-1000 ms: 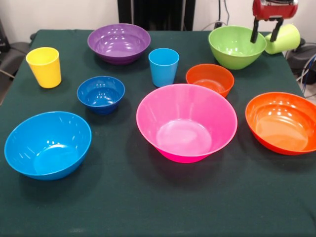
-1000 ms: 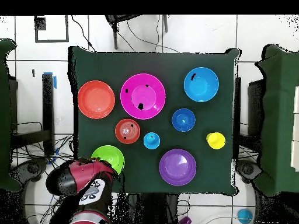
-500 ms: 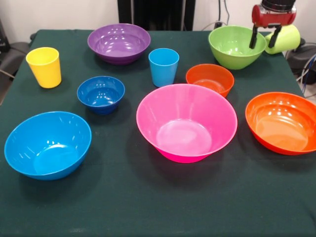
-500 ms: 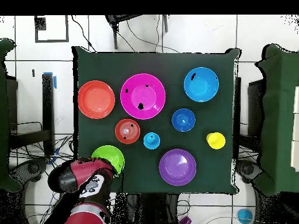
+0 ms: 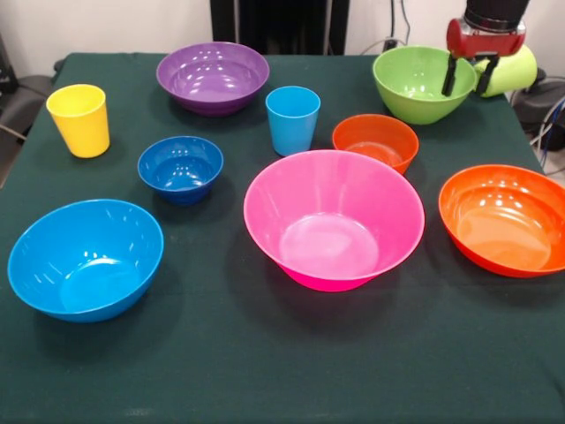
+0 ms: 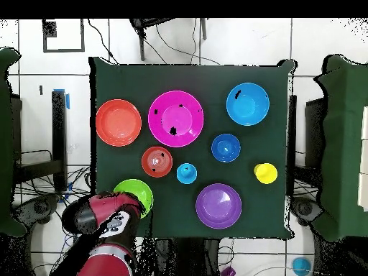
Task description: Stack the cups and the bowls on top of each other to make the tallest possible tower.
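Note:
My gripper [image 5: 466,77] is open at the far right, its fingers astride the right rim of the lime green bowl [image 5: 413,84]. The lime green cup [image 5: 514,69] lies on its side just right of it. The yellow cup [image 5: 79,119] and light blue cup [image 5: 292,119] stand upright. The purple [image 5: 213,78], small dark blue [image 5: 180,168], small orange [image 5: 375,141], pink [image 5: 334,216], orange-red [image 5: 503,219] and light blue [image 5: 86,258] bowls stand apart, with nothing nested. In the overhead view the arm [image 6: 104,215] hides the gripper beside the green bowl [image 6: 135,192].
The dark green table [image 5: 265,371] ends close behind the green bowl and lying cup. The robot's black pedestal [image 5: 278,26] stands at the far edge. Cables [image 6: 43,194] lie on the floor beside the table.
My gripper has come down and slightly left, from above the lying green cup to the green bowl's right rim. The cups and bowls have not moved.

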